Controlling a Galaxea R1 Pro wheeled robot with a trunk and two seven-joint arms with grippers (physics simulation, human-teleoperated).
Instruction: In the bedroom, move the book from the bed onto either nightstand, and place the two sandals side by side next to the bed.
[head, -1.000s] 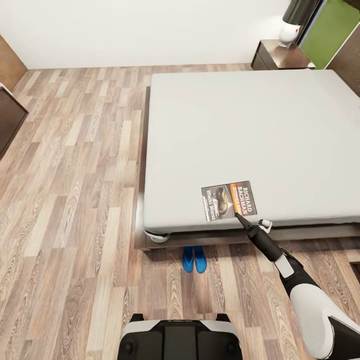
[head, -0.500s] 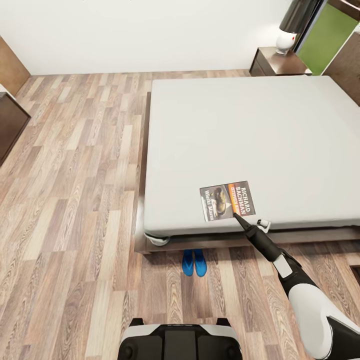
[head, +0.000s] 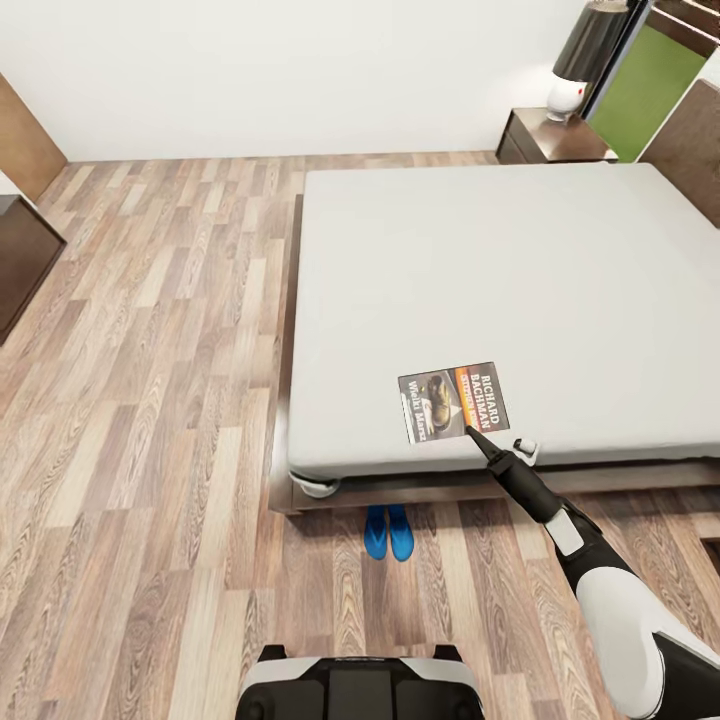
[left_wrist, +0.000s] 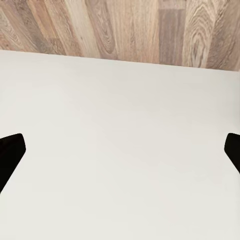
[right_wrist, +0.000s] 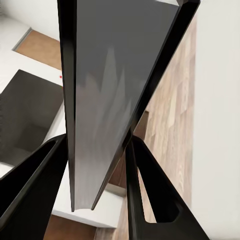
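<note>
The book (head: 453, 402) was held in the air above the light-grey mattress of the bed (head: 500, 260), close to the bed's near edge and toward its near-left corner, cover up with the white author lettering and orange band showing. The right claw (head: 470, 432) gripped the book's near edge with its dark tip, the white-and-black arm stretching back from it over the bed frame. In the right wrist view a thin grey slab (right_wrist: 115, 90) stood between the claw's two black fingers (right_wrist: 150, 190), which sat close along its sides and pinched it.

The two blue sandals (head: 388, 530) lay side by side on the wood-plank floor (head: 150, 400), just beside the near edge of the bed, their toes tucked toward the frame. At the far right corner of the bed stood a dark reddish-brown nightstand (head: 545, 140) carrying a white lamp with a black shade (head: 580, 60).

The left claw (left_wrist: 120, 150) hung spread wide above a plain pale surface, its fingertips (left_wrist: 10, 155) far apart with nothing between them.
</note>
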